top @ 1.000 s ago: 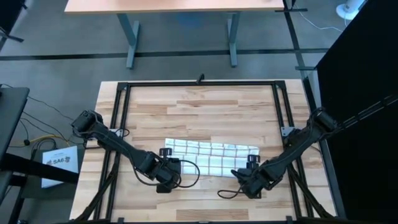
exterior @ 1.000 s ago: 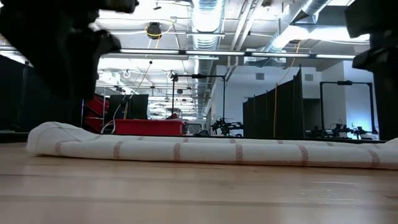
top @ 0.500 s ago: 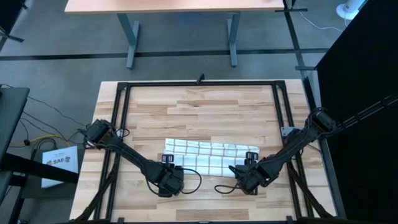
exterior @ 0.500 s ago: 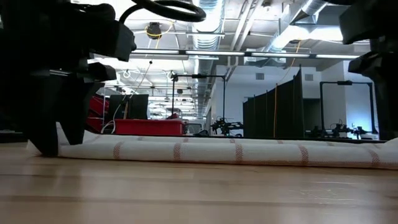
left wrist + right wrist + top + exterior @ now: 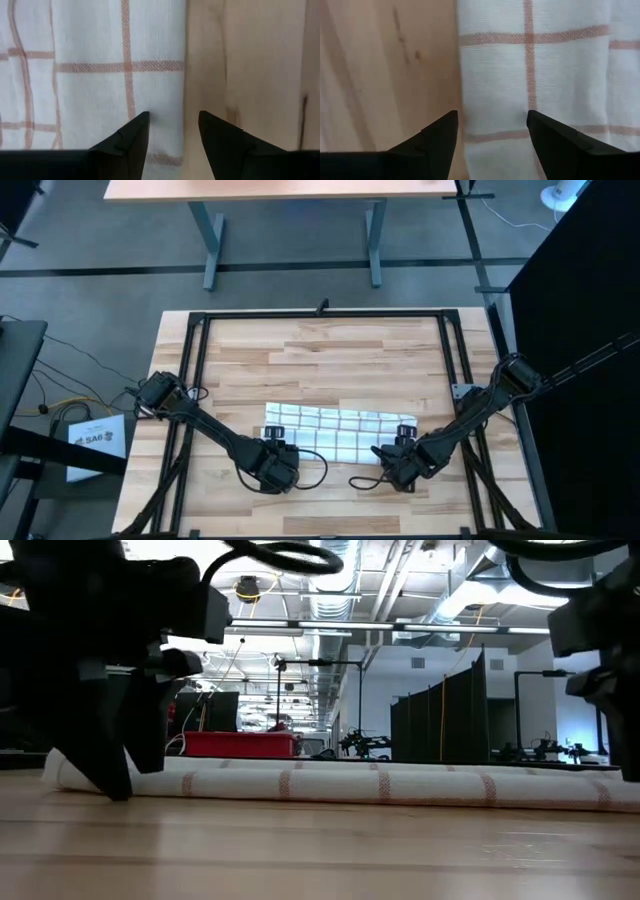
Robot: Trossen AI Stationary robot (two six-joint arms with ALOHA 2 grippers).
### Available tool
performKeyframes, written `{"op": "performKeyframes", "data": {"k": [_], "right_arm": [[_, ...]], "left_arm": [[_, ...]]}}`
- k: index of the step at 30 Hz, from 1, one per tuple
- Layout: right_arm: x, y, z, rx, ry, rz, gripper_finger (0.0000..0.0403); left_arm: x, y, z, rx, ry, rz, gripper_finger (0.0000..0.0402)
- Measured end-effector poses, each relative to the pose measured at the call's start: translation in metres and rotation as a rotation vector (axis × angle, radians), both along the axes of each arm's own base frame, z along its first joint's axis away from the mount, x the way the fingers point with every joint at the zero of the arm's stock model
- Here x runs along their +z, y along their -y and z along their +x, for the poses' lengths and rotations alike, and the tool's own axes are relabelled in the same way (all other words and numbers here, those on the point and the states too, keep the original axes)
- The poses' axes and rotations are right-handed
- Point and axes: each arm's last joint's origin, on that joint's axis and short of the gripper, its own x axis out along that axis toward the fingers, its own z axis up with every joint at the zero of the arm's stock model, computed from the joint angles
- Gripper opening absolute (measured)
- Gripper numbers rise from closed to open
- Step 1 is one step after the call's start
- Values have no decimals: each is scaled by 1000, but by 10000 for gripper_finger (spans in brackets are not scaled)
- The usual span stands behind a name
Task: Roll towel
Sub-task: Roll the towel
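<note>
The towel, white with a reddish-brown grid, lies as a long folded strip running left to right on the wooden table. The low view shows it as a low band. My left gripper is open at the strip's near left corner. One finger is over the cloth and one over bare wood. My right gripper is open at the near right corner, also with one finger over the cloth and one over wood. My left gripper points down with its open fingers on either side of the towel's near edge. In the low view its fingertips reach table level, but I cannot tell whether they touch the cloth. My right gripper points down with its open fingers on either side of the towel's near edge. I cannot tell whether it touches the cloth.
A black metal frame runs around the tabletop. Bare wood lies on the towel's far side and in a narrow band on its near side. Loose cables trail beside both grippers.
My left gripper has barely moved across the table. It has come down in front of the towel's left end until its fingertips are at table level. The towel has stayed where it was.
</note>
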Motion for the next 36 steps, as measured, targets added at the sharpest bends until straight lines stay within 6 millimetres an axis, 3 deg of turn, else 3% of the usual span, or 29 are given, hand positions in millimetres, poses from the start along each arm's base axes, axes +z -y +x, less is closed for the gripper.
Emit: {"op": "performKeyframes", "data": {"k": [10, 13, 16, 19, 21, 24, 29, 36], "right_arm": [[-16, 7, -5, -4, 23, 24, 225], [-19, 9, -7, 4, 7, 23, 208], [-19, 10, -7, 29, -1, 13, 158], [-19, 12, -6, 28, -11, 19, 68], [-19, 12, -5, 25, -9, 33, 20], [-19, 9, -5, -11, -2, 73, 17], [-15, -12, -12, 3, 10, 180, 17], [3, -41, -15, 6, 43, 318, 17]], "left_arm": [[-12, -5, -5, 29, 21, -9, 157], [-13, -5, -5, 24, 28, -1, 148], [-13, -5, -4, 24, 30, -3, 104], [-14, -6, -5, 29, 32, 12, 27], [-14, -6, -5, 49, 38, 11, 11], [-14, -4, -6, 84, 38, -16, 4], [-12, 12, -14, 111, 34, -66, 4], [14, 35, -14, 81, 4, -239, 2]]}}
